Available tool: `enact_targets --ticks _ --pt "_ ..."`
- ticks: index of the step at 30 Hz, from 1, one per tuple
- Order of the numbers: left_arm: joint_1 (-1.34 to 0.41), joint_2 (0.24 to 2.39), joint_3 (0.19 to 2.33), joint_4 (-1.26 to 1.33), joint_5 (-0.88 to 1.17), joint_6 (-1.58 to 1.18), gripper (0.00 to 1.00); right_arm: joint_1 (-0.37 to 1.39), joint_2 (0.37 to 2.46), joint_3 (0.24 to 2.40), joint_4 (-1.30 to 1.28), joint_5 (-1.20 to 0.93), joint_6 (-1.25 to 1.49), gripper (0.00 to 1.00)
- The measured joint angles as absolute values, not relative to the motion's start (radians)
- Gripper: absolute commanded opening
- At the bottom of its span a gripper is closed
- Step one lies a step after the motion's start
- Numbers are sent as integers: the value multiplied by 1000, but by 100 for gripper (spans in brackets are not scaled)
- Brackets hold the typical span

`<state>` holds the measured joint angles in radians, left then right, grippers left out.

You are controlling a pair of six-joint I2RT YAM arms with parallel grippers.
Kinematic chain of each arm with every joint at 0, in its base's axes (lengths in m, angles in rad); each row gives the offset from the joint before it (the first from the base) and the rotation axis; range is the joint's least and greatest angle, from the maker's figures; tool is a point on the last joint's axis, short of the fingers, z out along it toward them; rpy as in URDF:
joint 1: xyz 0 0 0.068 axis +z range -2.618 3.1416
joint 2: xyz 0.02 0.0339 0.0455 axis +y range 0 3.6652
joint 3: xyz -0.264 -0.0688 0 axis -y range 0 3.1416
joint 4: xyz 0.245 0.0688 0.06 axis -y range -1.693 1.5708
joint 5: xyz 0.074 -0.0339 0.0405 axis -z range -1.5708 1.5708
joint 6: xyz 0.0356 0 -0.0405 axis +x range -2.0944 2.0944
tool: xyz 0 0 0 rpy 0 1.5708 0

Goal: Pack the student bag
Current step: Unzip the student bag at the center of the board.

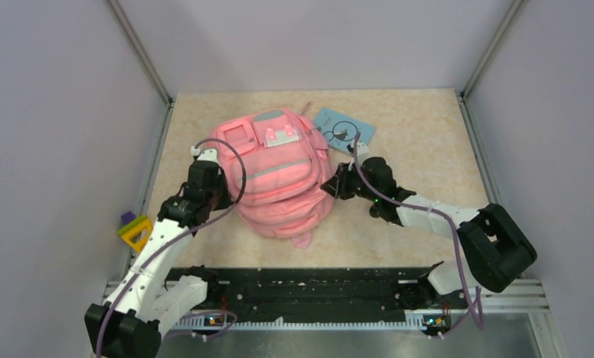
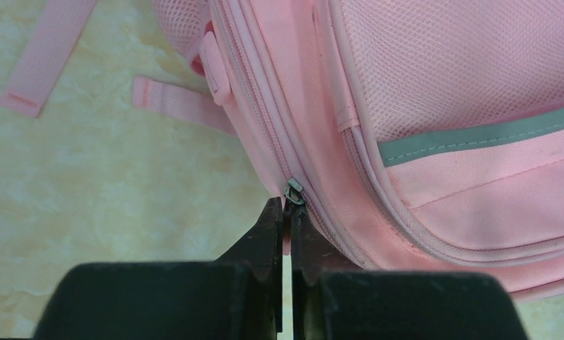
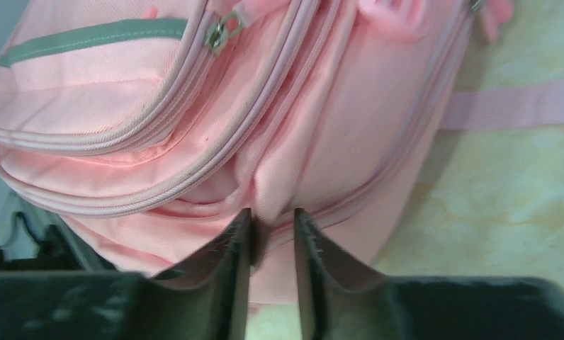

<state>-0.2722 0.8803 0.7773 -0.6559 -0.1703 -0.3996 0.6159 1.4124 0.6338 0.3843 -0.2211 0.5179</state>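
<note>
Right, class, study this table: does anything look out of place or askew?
Two things lie outside the bag: a blue booklet, askew beside its far right corner, and a small yellow toy stranded at the left edge of the table, far from the rest.

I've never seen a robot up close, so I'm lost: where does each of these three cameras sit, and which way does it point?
Top external: fixed above and behind the arms, looking down on the beige marbled table; both arms show, flanking the large soft pink fabric backpack.
Left wrist: on the left arm, looking along the left gripper, shut on the backpack's zip pull.
Right wrist: on the right arm, looking along the right gripper, pinching a backpack fold.
Shared: all three show the backpack.
</note>
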Motion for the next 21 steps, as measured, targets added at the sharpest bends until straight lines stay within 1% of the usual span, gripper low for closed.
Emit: enact_targets --ticks 1,2,3,7,13,17,21 --pt "-265 897 785 -655 -163 -382 0 611 1407 638 371 -220 515 50" --pt "-260 906 788 -652 -159 -367 0 602 1398 638 364 -217 512 55" --pt "-252 914 788 -647 -153 -351 0 588 1382 638 351 -214 509 56" --pt "-238 918 788 -635 -127 -301 0 566 1326 627 367 -221 557 58" --pt "-235 912 788 -633 -67 -224 0 585 1233 495 550 -262 737 59" --pt "-233 909 787 -628 -33 -199 0 658 1232 451 649 -232 839 60" --pt "-231 899 783 -620 -1 -186 0 730 1261 451 757 -199 905 61"
